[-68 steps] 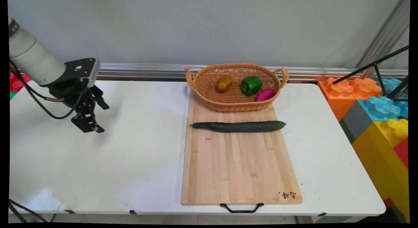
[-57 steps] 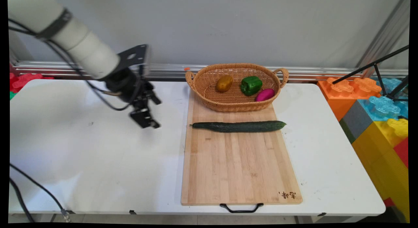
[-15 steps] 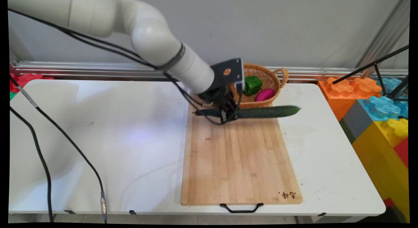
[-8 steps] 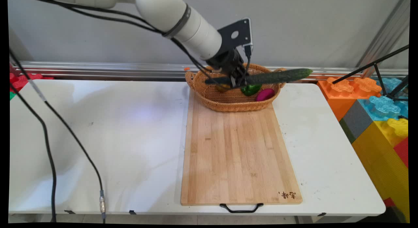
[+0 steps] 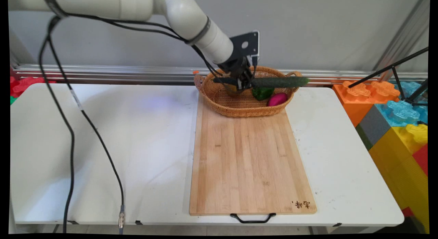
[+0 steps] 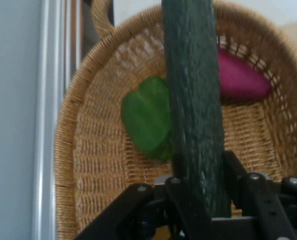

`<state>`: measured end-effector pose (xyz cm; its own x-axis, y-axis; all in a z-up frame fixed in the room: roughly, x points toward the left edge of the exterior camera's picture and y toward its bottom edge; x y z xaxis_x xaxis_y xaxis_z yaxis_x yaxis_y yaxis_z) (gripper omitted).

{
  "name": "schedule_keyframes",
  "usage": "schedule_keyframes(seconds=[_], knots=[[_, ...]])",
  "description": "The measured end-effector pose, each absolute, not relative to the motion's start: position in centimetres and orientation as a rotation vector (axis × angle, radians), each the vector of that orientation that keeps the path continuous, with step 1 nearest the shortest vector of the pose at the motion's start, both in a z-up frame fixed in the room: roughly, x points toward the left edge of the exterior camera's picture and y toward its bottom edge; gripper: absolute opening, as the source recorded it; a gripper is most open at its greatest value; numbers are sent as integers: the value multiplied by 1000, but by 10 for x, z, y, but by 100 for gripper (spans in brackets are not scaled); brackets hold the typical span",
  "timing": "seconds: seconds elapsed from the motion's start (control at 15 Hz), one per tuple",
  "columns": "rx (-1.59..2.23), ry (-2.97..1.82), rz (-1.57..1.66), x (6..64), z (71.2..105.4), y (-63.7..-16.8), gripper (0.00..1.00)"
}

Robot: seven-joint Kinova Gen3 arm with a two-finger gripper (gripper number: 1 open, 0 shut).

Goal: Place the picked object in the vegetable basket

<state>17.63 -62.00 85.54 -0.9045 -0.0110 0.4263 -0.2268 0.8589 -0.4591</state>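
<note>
Pincer gripped a cucumber level over the basket, above the pepper. Lowering well meant keeping both ends inside the rim, clear of the handles.

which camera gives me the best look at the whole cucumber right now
The main view. There the cucumber shows nearly end to end, held level by the gripper over the wicker basket. The hand view shows only a stretch of it, running up from between the fingers and off the top edge.
</note>
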Motion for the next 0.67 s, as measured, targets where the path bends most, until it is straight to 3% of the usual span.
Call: schedule_keyframes(seconds=[0.4, 0.47, 0.67], knots=[[179, -2661, 638, 172, 814, -643, 0], [189, -2665, 623, 171, 812, -645, 100], [206, -2664, 592, 166, 815, -647, 100]])
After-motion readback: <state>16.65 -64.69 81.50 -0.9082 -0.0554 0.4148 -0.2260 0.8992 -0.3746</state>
